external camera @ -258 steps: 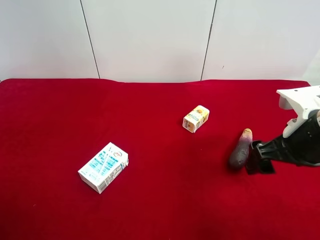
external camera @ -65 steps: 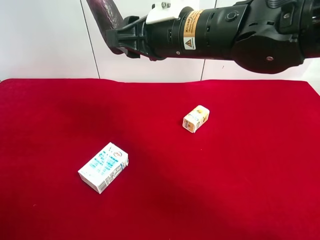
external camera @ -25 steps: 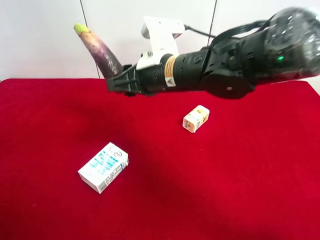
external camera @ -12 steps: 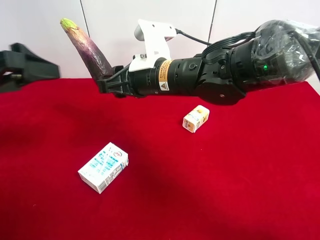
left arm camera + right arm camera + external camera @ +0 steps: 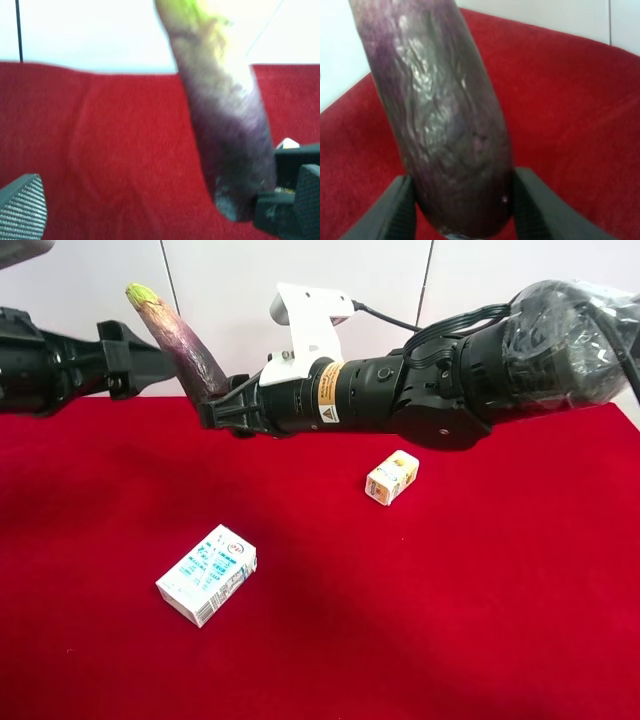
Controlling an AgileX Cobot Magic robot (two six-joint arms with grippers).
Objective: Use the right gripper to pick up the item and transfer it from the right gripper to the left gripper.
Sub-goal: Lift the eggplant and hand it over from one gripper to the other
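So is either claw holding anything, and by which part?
The right gripper clamps the eggplant toy by its dark blunt end, green tip upward. The left gripper is open, gripping nothing.

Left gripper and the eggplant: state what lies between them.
Nothing. In the left wrist view only air, with red cloth behind, separates the ribbed pad from the eggplant; the exterior high view shows the left gripper right at it.

Red, seemingly cloth-covered table (image 5: 500,640) bears white-and-blue carton (image 5: 207,574) and yellow carton (image 5: 392,477)

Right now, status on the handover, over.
Right gripper shut on dark purple eggplant toy, green tip up. Left gripper open beside it, not gripping. White-and-blue carton, yellow carton down on cloth.
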